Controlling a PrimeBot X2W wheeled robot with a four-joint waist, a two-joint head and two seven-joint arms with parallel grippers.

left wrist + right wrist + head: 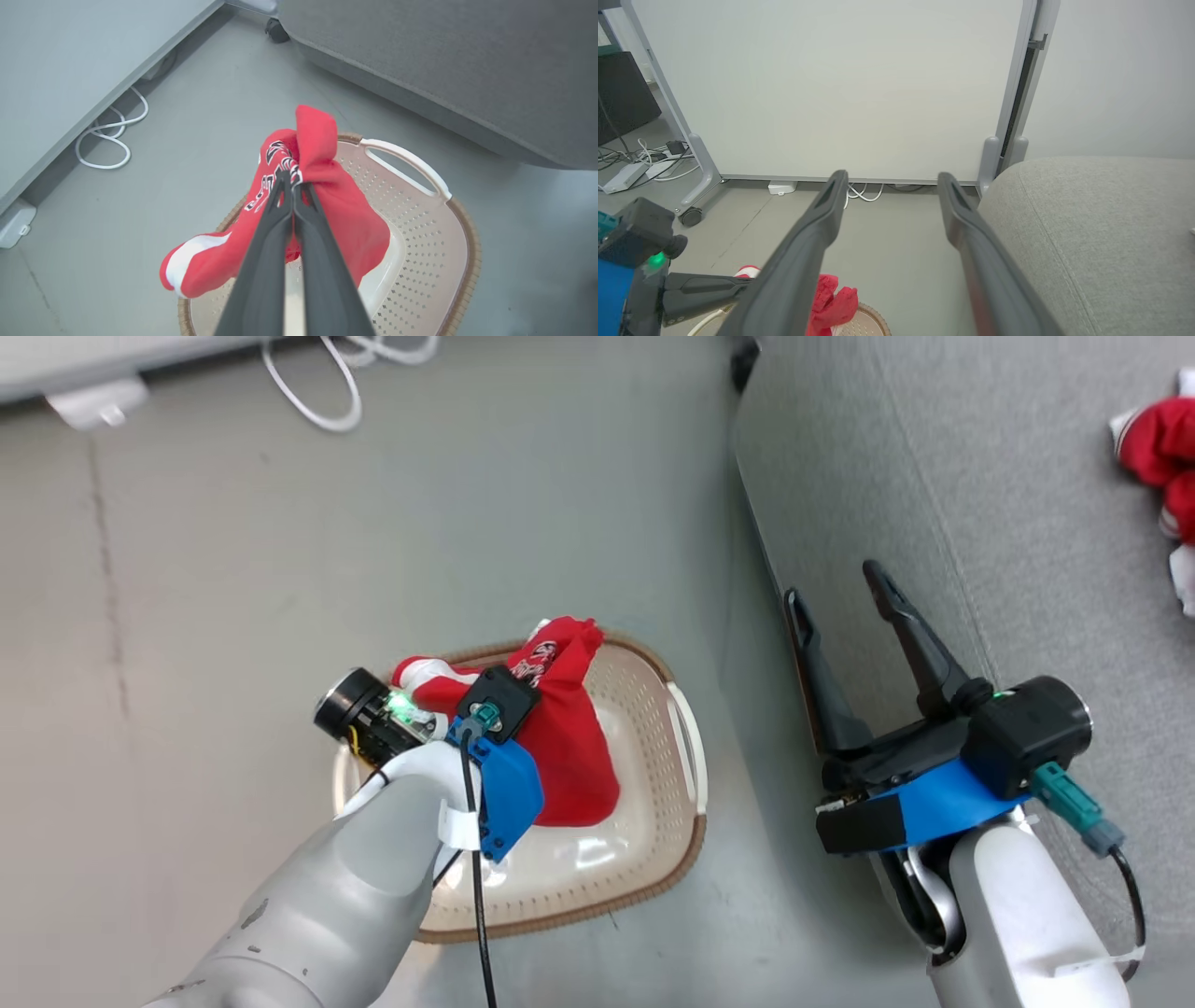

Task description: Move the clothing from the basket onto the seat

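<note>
the left end effector (293,179) has its two fingers pressed together on a bunched fold of the red garment (345,214), right by the printed lettering. the cloth hangs from the fingertips in a loose cone. its lower edge trails down into the basket (420,242) directly beneath, and a white-striped cuff droops off to one side near the rim. it looks light and limp, with no stiffness at all, so it should follow any pull, sag and swing. a pinch on a gathered fold like this one seems the sound place to hold; a single thin layer would be likelier to slip out. the hem may drag on the basket rim, so i judge it needs more height before crossing over. the right end effector (834,583) has its fingers apart, holding nothing, over the near edge of the seat (980,476). ahead of it and off to its right, another red garment (1158,439) lies on the seat.
</note>
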